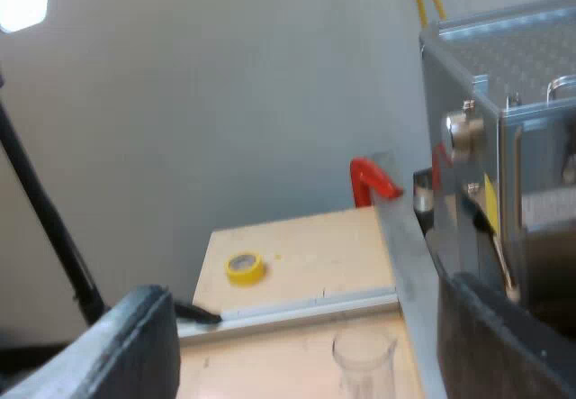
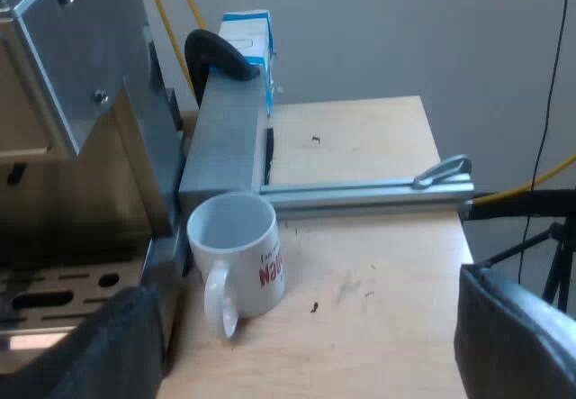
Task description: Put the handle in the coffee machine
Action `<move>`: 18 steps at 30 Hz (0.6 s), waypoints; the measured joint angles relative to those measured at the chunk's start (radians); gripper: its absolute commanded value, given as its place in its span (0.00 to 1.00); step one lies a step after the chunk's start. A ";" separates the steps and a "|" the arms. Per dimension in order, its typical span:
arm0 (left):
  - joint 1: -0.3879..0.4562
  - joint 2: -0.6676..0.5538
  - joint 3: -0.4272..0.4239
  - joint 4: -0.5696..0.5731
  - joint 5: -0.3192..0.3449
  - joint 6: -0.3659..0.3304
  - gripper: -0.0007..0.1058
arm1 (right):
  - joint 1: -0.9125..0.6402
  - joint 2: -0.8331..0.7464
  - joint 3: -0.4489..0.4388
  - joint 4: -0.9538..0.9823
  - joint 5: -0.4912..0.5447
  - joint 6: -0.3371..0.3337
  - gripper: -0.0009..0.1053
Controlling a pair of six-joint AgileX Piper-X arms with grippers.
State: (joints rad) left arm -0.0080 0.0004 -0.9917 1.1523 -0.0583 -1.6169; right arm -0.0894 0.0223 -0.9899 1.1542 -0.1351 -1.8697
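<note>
My left gripper point(image 1: 306, 336) is open with nothing held; between its fingers point(image 1: 135, 345) I look down on a clear measuring glass point(image 1: 364, 358) standing on the wooden table point(image 1: 297, 255). The espresso machine's point(image 1: 513, 138) steel side is close by. A red clamp sits on the metal beam beside the machine; whether the handle is locked in I cannot tell. My right gripper point(image 2: 310, 327) is open and empty above the table point(image 2: 360, 282), near a white mug point(image 2: 238, 255) with red lettering that stands by the machine's point(image 2: 72, 93) drip tray point(image 2: 63, 291).
A yellow tape roll point(image 1: 245, 267) lies on the table beyond an aluminium rail point(image 1: 297, 309). A long grey beam with a black clamp point(image 2: 216, 57) lies behind the mug, joined to a rail point(image 2: 360, 192). A blue and white carton point(image 2: 247, 43) stands farther off.
</note>
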 measured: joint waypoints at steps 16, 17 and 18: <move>0.010 -0.018 0.041 0.217 -0.003 0.002 0.60 | 0.000 -0.032 -0.023 0.198 -0.076 -0.030 0.65; 0.010 -0.018 0.046 0.210 -0.003 0.002 0.60 | 0.000 -0.032 -0.024 0.198 -0.078 -0.030 0.65; 0.010 -0.018 0.062 0.183 -0.003 0.002 0.60 | 0.000 -0.032 -0.024 0.196 -0.080 -0.029 0.65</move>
State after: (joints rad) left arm 0.0016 -0.0176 -0.9299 1.3349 -0.0609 -1.6151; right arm -0.0894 -0.0099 -1.0135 1.3499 -0.2151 -1.8991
